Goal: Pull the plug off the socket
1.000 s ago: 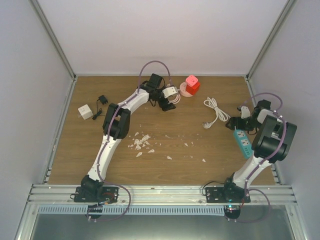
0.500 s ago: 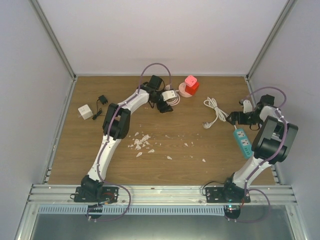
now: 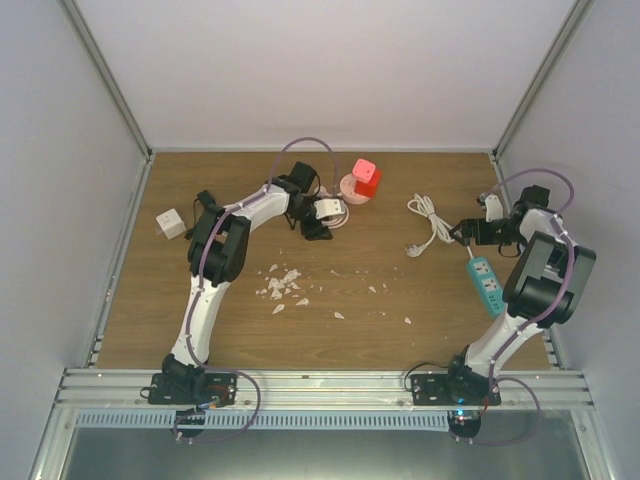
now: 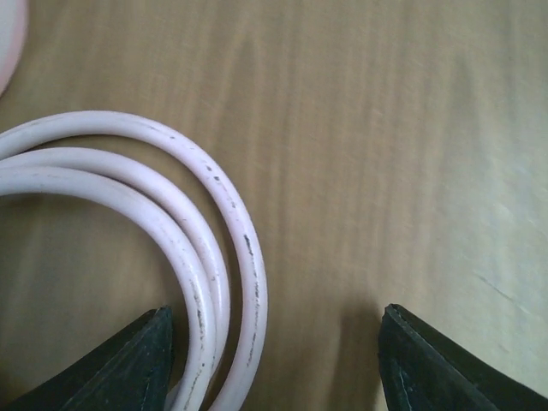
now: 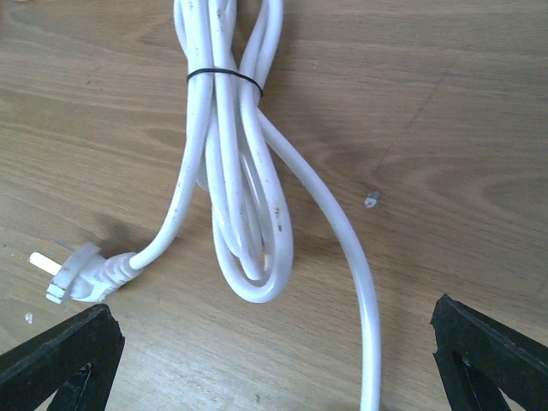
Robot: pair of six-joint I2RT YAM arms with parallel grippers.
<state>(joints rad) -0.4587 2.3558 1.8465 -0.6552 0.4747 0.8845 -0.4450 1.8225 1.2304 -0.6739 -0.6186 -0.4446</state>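
Note:
The red cube socket stands at the back middle of the table, with a pale pink coiled cable against its left side. Where the plug meets the socket is too small to tell. My left gripper hangs low just left of that coil. In the left wrist view its jaws stand apart, and the pink cable loops lie between them, close to the left finger. My right gripper is wide open over a bundled white cable.
The white cable's own plug lies loose on the wood, and one strand runs toward a teal power strip at the right. A white adapter cube sits at the left. Several pale scraps litter the middle.
The left gripper has moved left and nearer with its jaws narrowing. The red socket and pink coil have slid left with it. The right gripper has opened wider and shifted slightly.

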